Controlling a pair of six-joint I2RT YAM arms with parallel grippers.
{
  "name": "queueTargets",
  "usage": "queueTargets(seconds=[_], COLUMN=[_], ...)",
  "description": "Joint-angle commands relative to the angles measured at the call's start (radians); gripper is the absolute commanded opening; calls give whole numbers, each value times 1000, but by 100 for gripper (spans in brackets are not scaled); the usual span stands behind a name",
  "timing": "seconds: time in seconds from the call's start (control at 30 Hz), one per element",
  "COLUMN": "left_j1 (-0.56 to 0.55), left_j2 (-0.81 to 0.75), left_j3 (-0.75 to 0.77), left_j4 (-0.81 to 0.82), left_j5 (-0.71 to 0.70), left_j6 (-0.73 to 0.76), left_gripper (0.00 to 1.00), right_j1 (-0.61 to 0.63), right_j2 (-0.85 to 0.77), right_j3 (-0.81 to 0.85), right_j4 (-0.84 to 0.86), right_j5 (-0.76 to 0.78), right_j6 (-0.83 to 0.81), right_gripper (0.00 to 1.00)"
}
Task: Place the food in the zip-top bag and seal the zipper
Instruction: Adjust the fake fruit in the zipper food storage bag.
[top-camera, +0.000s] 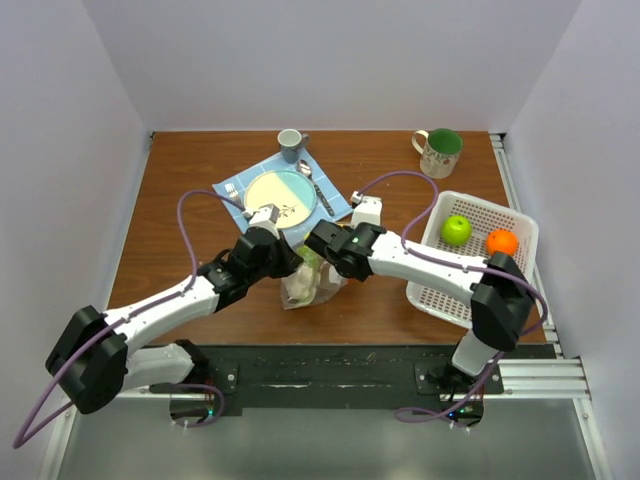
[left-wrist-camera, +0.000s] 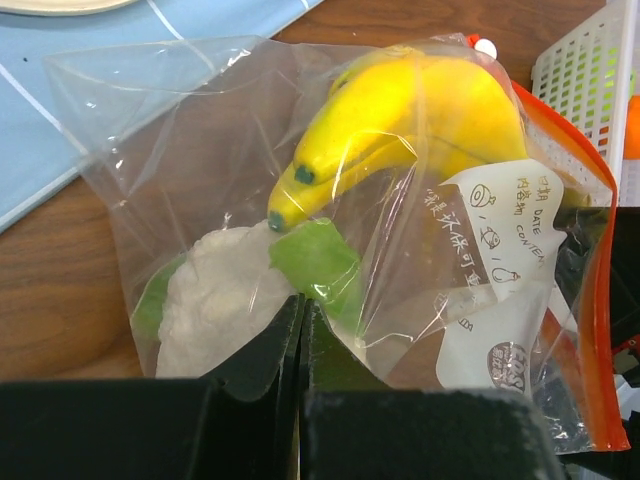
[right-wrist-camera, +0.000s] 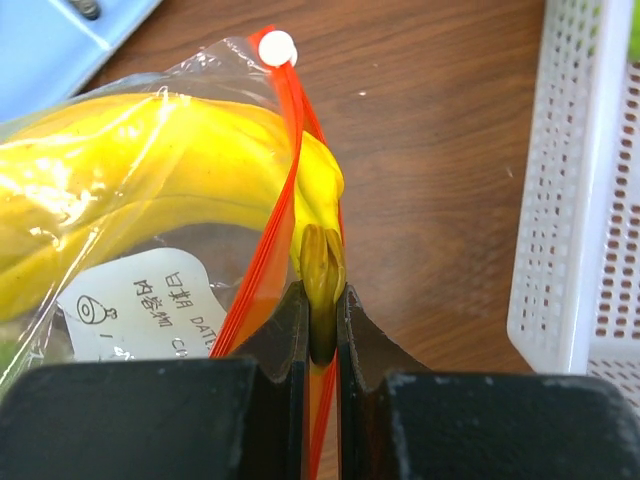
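The clear zip-top bag lies between my two grippers at mid-table. Inside it are the yellow banana and the pale green leafy piece. My left gripper is shut on the bag's clear edge, next to the leafy piece. My right gripper is shut on the banana's stem, which sticks out of the mouth between the orange-red zipper strips. The zipper's white slider sits at the far end. The green apple and the orange lie in the white basket.
A plate on a blue mat with a spoon sits behind the bag. A small grey cup and a green-lined mug stand at the back. The basket wall is close on my right gripper's right.
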Motion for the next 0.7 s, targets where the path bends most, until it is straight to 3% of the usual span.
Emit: queueTargets(seconds=[0.0,0.13,0.3,0.67], left_j1=[-7,-7,-7,-4], left_j2=[18,20,40,11], left_j3=[34,77,115,226], left_j4=[-14,-25,-50,-136], left_j5=[43,77,126,158], left_j6=[43,74,98,133], left_gripper=[2,4,6,15], right_j1=[5,5,5,-9], right_j2=[-112,-87,-75,-115], right_j3=[-83,-83,-129,-166], right_j4=[257,276,428,429], right_j5=[11,5,-87,-121], right_j6=[-169,-231,-324,-315], right_gripper=[12,24,34,43])
